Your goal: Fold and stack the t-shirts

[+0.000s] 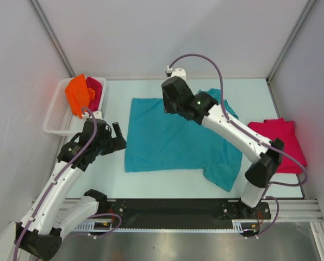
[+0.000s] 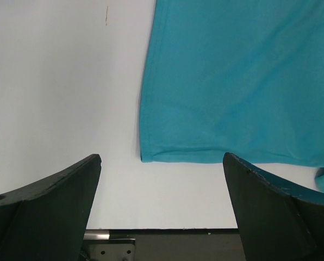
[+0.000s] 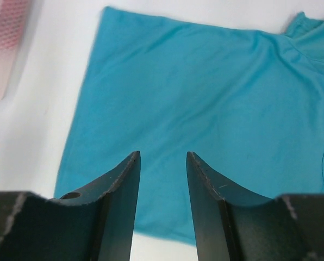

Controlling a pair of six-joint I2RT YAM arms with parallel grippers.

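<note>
While the teal shirt (image 1: 173, 138) lies flat at centre, unfolded, the basket (image 1: 52, 118) stands upper left; a folded pink shirt (image 1: 280, 138) sits at right edge; orange shirt (image 1: 78, 93) and second pink shirt (image 1: 96, 88) bunch in the basket, partly hidden; left claw (image 2: 162, 159) gapes wide, empty; right claw (image 3: 162, 157), part-open over the teal, grips nothing.

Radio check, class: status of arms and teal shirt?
Left jaws wide, right jaws narrower, both empty. Teal t-shirt spread out, unfolded. Nothing lying on it.
</note>
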